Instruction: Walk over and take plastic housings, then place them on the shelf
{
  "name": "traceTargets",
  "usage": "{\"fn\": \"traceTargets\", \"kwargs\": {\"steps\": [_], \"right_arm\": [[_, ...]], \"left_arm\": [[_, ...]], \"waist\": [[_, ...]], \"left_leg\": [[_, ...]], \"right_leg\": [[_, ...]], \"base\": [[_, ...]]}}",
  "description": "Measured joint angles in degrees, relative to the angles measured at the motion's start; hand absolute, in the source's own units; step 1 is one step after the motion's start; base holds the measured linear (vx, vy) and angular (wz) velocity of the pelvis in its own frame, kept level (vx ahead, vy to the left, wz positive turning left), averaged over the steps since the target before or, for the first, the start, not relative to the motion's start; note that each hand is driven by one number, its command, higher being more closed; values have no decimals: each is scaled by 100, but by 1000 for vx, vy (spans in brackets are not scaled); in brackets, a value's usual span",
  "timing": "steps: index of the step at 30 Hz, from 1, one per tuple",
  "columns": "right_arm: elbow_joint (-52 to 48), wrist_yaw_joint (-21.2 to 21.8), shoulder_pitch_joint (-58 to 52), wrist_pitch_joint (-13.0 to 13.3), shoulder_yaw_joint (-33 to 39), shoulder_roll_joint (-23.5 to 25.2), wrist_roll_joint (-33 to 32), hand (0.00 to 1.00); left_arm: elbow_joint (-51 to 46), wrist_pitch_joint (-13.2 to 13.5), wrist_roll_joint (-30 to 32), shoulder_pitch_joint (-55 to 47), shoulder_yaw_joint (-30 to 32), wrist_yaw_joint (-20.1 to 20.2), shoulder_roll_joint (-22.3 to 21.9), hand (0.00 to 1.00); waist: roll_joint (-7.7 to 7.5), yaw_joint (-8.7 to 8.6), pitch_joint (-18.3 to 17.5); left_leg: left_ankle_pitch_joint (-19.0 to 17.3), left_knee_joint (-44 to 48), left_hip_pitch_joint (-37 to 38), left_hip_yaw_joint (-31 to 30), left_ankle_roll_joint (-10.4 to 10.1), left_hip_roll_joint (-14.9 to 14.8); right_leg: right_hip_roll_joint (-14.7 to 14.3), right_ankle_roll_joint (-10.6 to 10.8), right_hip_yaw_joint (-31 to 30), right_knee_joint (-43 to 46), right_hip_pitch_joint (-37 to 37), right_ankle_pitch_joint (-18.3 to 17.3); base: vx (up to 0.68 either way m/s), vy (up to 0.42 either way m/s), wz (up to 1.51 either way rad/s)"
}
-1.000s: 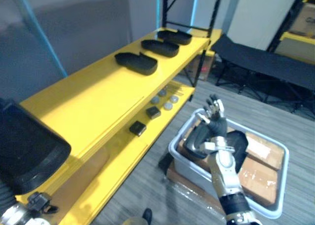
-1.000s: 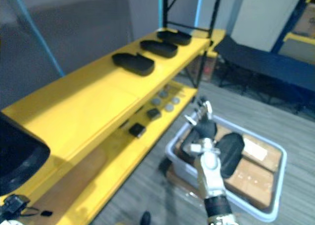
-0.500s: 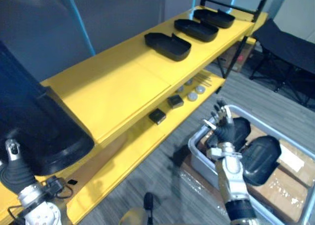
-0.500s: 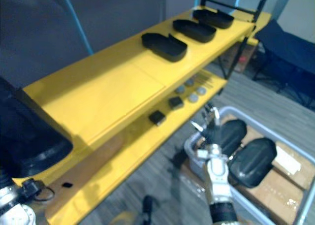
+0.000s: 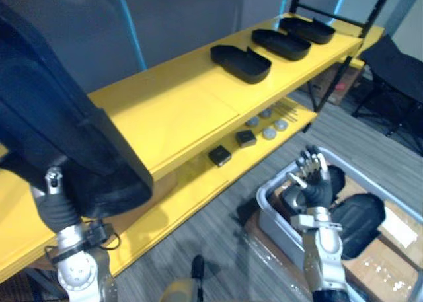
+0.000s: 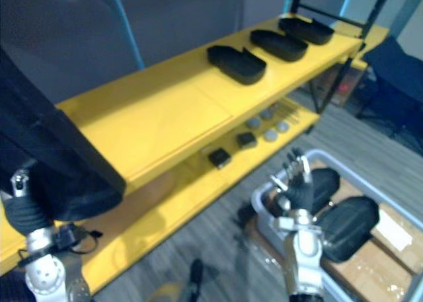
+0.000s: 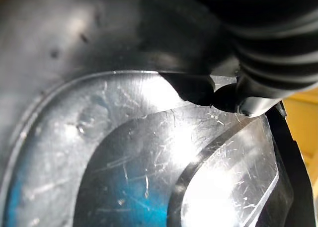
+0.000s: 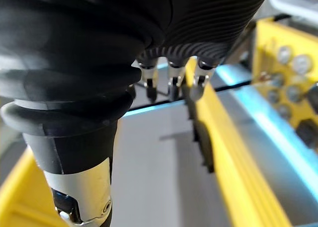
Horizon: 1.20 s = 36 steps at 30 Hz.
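One large black plastic housing (image 5: 63,110) sits at 9 o'clock in our head view, raised above the near end of the yellow top shelf (image 5: 178,110). Our left hand (image 5: 58,208) reaches up under it. Its fingers are mostly closed and gripping the housing. From our left wrist, we see the housing's glossy inner face right up against the hand.

Three more housings (image 5: 281,43) lie in a row on the top shelf toward 1 o'clock, apart from one another and open side up.

Two housings (image 5: 357,215) lie side by side in a grey bin (image 5: 271,199) on the floor at 4 o'clock, on brown cardboard (image 5: 390,256). Our right hand (image 5: 316,191) is raised over the bin's near side with fingers straight and spread, holding nothing. It partly covers one of the binned housings.

On the lower shelf (image 5: 198,189), near 2 o'clock from centre, we see two small black blocks (image 5: 220,156) and a few grey discs (image 5: 269,133).
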<state>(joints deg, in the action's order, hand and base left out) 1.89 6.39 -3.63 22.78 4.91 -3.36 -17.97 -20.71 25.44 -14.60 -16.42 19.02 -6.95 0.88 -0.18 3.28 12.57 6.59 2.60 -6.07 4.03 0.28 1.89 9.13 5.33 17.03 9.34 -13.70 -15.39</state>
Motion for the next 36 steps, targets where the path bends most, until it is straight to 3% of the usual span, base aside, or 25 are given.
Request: {"fn": "traceTargets", "kwargs": {"steps": [3,5,7,8,10,11,13,15,18,19,21,23,24,25,28,30,34,36], "right_arm": [[18,-20,-13,12,121,-4,-114,0],[18,-59,-14,83,190,20,-194,0],[16,-191,-23,119,402,104,-396,0],[13,-231,-10,122,473,109,-453,0],[19,-419,-1,121,557,168,-594,0],[24,-431,6,120,575,227,-594,0],[30,-410,26,119,558,403,-591,0],[26,-379,54,122,504,428,-583,0],[-160,-348,63,122,504,426,-605,0],[-213,-285,52,121,511,421,-685,0],[-377,-157,19,110,515,420,-993,0],[-423,-4,31,88,494,419,-1097,0],[-421,1,33,70,479,417,-1116,0],[-425,2,75,49,476,377,-1191,0],[-426,0,130,-25,500,200,-1352,0],[-426,0,154,-66,509,82,-1385,0],[-540,20,232,-64,515,81,-1270,0],[-606,89,253,-63,510,95,-1251,0]], "left_arm": [[-197,14,-9,2,153,93,-4,100],[-385,37,-8,25,352,133,13,100],[-565,53,-12,185,497,220,144,100],[-571,71,-16,235,505,248,150,100],[-530,21,5,522,451,328,178,100],[-529,15,3,560,450,328,243,100],[-529,-31,-2,583,449,291,358,100],[-530,-101,-1,600,449,202,386,100],[-517,-266,-5,789,297,41,632,100],[-512,-278,-8,809,251,37,667,100],[-513,-269,-4,821,150,76,703,100],[-517,-211,-17,814,100,120,732,100],[-520,-179,-20,815,93,134,716,100],[-529,-120,-22,822,33,138,636,100],[-586,-37,-9,836,-27,222,444,100],[-625,10,-5,907,-27,281,430,100],[-625,65,153,1057,26,259,422,100],[-623,66,322,1052,49,201,441,100]], "waist": [[-15,-28,-5],[-55,-9,-97],[-204,-21,-204],[-203,-21,-230],[-159,-123,-258],[-191,-126,-253],[-210,-140,-263],[-177,-154,-274],[-188,-177,-291],[-201,-190,-299],[-283,-233,-350],[-447,-195,-456],[-483,-173,-489],[-453,-104,-549],[-39,-129,-700],[87,-127,-775],[137,-197,-848],[37,-192,-853]], "left_leg": [[15,45,-29,285,2,-94],[-48,246,-192,294,74,24],[-411,564,-310,277,254,357],[-468,567,-301,258,297,385],[-556,476,-172,1,425,480],[-571,371,-65,-19,447,476],[-667,276,269,-16,455,398],[-725,250,456,13,376,300],[-800,159,500,-79,257,110],[-833,160,508,-127,210,94],[-875,120,544,-235,150,115],[-979,96,692,-231,-8,176],[-1023,101,713,-210,-58,192],[-1119,158,708,-192,-158,104],[-1244,166,712,34,-199,-244],[-1200,58,815,131,-273,-317],[-1183,-57,954,174,-294,-314],[-1181,-69,968,174,-292,-301]], "right_leg": [[58,-17,41,-5,8,-15],[175,-1,60,24,63,-85],[440,-231,205,231,34,-253],[491,-279,186,536,100,-240],[854,-472,-79,2812,1196,403],[948,-516,-142,3286,1437,566],[1061,-414,-135,3854,1848,367],[954,-253,-128,3273,1973,251],[544,13,-439,1521,2146,371],[477,139,-579,1212,2157,476],[461,117,-678,896,2134,794],[464,46,-611,391,1769,1438],[468,131,-574,203,1640,1426],[352,265,-521,-227,1386,1424],[37,158,-353,-718,1130,1562],[-40,130,-360,-797,1058,1583],[-52,128,-333,-873,949,1588],[-45,140,-330,-934,940,1624]], "base": [[-55,40,12],[84,89,12],[238,74,33],[239,111,48],[95,211,50],[26,208,21],[-15,161,-6],[-100,136,-8],[68,18,10],[145,-93,26],[136,-142,27],[155,-236,9],[145,-307,-6],[91,-257,-9],[95,-237,-3],[121,-110,-7],[61,-20,-1],[1,9,2]]}}
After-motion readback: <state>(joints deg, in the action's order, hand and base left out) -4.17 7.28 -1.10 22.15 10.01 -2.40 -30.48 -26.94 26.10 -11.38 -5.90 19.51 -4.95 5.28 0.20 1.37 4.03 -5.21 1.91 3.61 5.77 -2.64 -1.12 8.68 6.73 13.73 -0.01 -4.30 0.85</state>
